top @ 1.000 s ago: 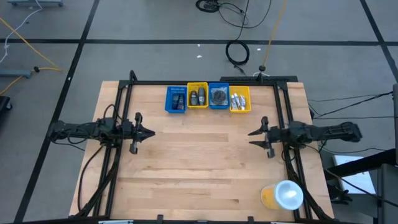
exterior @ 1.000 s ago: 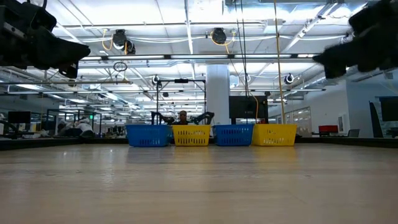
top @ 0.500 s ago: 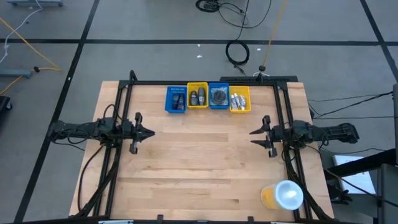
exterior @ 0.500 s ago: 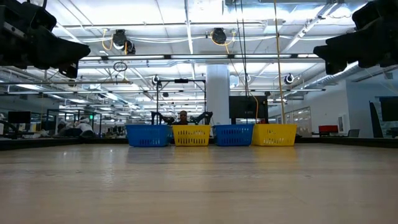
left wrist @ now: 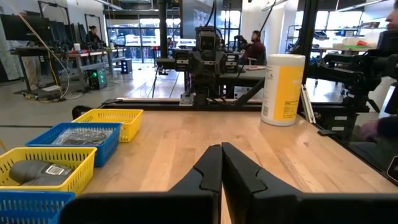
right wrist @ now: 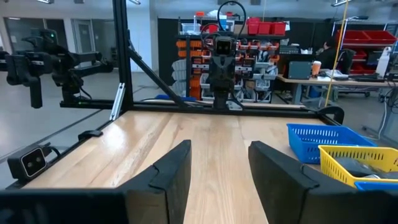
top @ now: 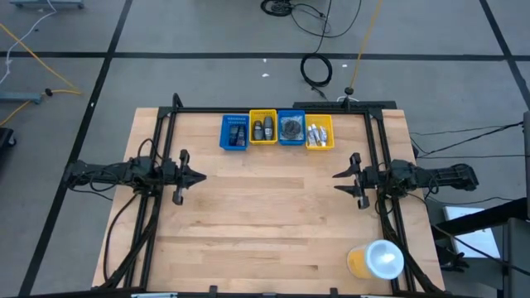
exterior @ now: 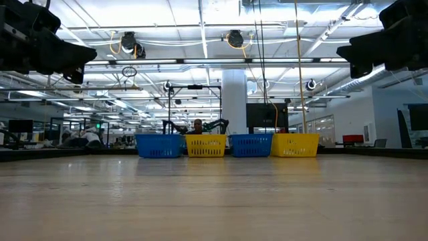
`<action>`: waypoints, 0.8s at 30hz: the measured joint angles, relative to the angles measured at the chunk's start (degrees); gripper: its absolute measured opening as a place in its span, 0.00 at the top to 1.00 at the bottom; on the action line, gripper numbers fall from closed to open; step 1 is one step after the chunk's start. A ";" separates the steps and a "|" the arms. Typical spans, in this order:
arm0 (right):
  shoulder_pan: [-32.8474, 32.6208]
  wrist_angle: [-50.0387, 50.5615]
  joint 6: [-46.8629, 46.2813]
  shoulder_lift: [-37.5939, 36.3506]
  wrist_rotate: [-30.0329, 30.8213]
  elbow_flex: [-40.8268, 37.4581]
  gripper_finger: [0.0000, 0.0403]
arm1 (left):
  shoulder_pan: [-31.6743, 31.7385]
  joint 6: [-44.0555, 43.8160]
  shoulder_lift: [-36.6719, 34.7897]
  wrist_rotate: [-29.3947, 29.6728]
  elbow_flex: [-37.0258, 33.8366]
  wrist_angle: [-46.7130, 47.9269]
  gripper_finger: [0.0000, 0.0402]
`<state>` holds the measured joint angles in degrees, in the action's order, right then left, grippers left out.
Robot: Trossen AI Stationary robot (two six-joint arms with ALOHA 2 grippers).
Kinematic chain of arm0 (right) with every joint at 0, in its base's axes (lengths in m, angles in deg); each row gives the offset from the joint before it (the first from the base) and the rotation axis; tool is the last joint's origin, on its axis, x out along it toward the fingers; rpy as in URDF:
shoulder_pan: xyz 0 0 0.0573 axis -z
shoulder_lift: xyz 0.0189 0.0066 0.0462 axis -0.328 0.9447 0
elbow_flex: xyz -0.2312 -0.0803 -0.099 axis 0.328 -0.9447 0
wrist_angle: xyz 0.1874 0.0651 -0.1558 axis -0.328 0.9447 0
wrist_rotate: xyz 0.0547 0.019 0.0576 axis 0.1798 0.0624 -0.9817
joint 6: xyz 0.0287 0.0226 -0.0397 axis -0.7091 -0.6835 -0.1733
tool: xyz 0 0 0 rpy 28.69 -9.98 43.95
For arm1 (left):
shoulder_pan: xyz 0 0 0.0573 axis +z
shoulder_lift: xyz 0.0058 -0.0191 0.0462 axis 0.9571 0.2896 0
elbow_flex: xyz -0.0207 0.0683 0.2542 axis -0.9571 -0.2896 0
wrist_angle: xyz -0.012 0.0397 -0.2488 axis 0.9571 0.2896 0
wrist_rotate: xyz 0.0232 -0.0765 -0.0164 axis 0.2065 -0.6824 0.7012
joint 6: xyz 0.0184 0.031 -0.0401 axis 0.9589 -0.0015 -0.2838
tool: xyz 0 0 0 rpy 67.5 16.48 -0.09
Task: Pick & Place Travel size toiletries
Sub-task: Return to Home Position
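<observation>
My left gripper (top: 199,176) hung over the left side of the tabletop (top: 265,223), and its fingers (left wrist: 208,171) were pressed tight together with nothing between them. Facing it, my right gripper (top: 339,177) hovered over the right side. Its fingers (right wrist: 168,174) stood parted with a clear gap, and they were empty too. The two grippers were well apart, and the low view showed both raised off the wood, up in its top corners.

And the toiletries? They were all at the far edge, in four bins lined up close side by side. The leftmost blue bin (top: 223,142) held small dark bottles (top: 238,134). The yellow bin (top: 263,112) beside it held dark grey bottles (top: 262,129). The second blue bin (top: 291,112) carried a dark round item (top: 291,128); I could not tell more about it. The rightmost yellow bin (top: 330,141) held the white tubes (top: 316,133).

A big yellow cup with a white lid (top: 377,259) stood at the near right corner, well apart from the bins.
</observation>
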<state>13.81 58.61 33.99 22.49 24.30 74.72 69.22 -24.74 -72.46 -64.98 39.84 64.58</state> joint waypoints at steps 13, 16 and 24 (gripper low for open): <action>-0.01 -0.20 -0.01 0.02 0.00 0.00 0.61 | 0.00 0.01 0.00 0.01 0.01 0.00 0.96; -0.02 -0.20 -0.01 0.02 0.00 0.00 0.61 | 0.00 0.02 0.00 0.02 0.00 0.00 0.98; -0.02 -0.20 -0.01 0.02 0.00 0.00 0.61 | 0.00 0.02 0.00 0.02 0.00 0.00 0.96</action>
<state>13.78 58.41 33.98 22.51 24.30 74.72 69.22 -24.72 -72.46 -64.96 39.84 64.58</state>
